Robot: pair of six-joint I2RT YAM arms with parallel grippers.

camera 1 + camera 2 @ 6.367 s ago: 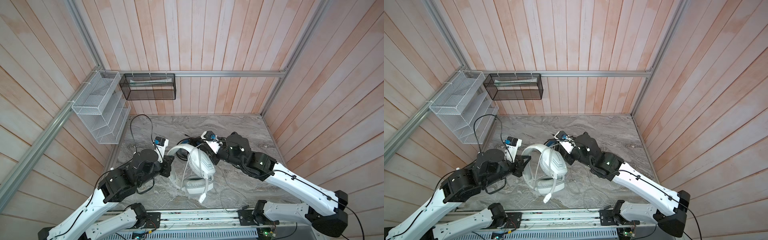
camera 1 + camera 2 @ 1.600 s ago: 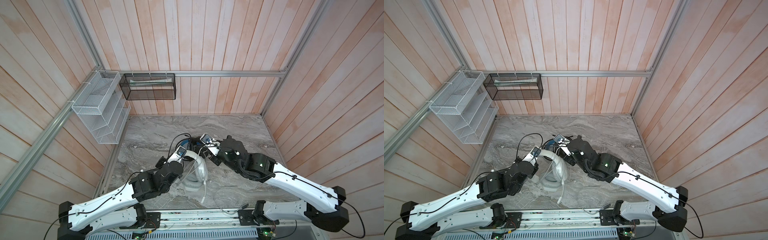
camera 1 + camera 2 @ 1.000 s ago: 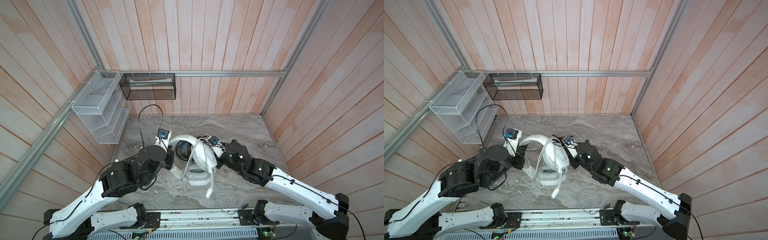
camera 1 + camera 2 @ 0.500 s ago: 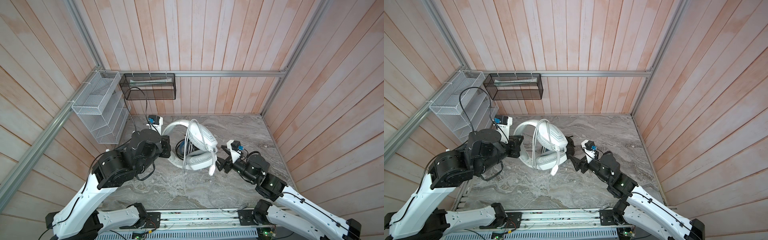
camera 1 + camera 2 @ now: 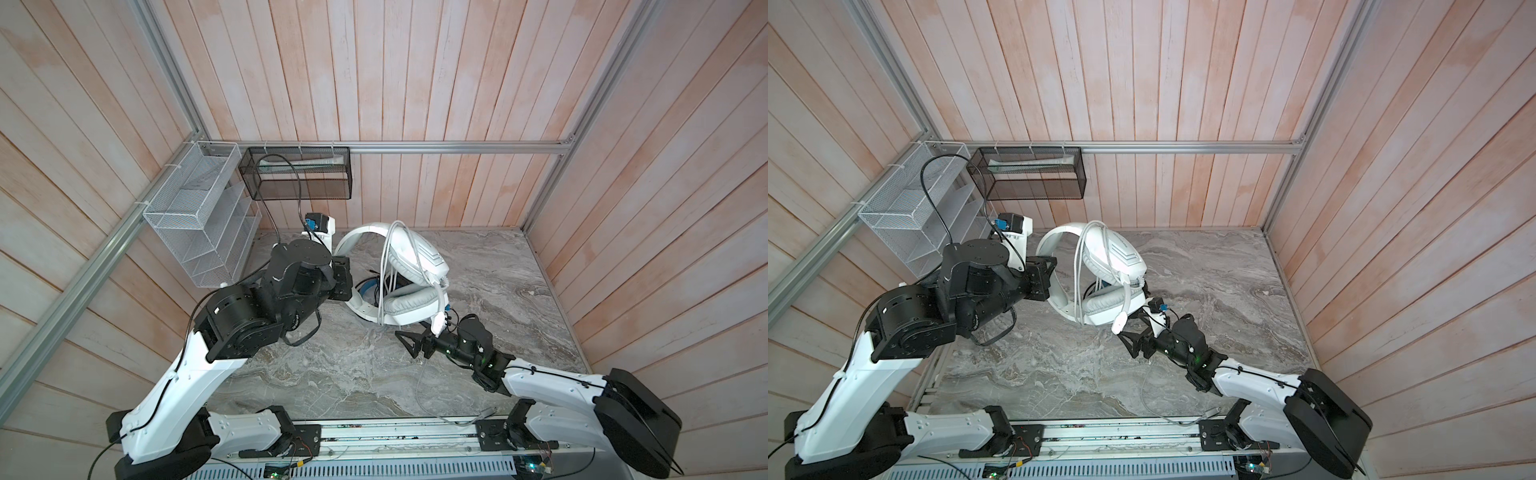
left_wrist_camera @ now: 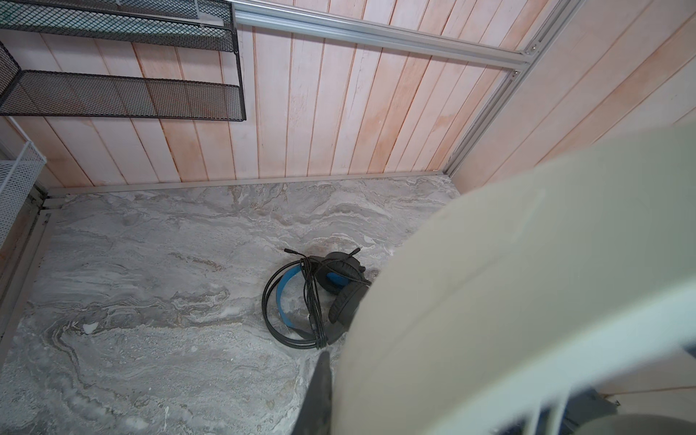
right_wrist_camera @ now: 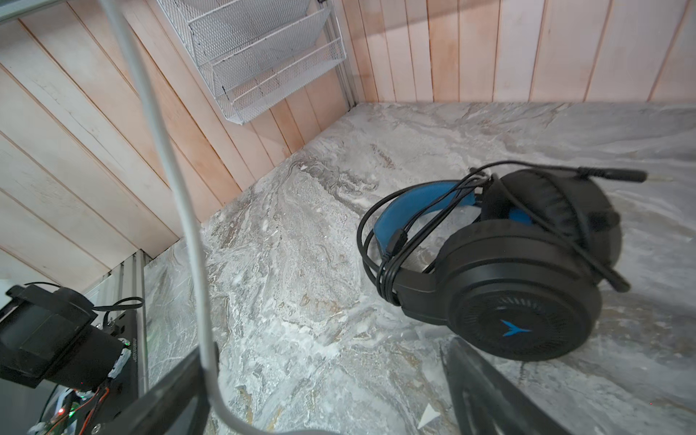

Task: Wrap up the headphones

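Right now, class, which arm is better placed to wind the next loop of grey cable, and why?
Right: the right tool is open beside the loose grey cable; the left tool is shut on the white headset's band, holding it up.

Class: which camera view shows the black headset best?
The right wrist view: the black headset lies nearly whole and close, its cable wound round it. The left wrist view shows it small, partly cut off by the white headset. The top views hide nearly all of it behind that headset.
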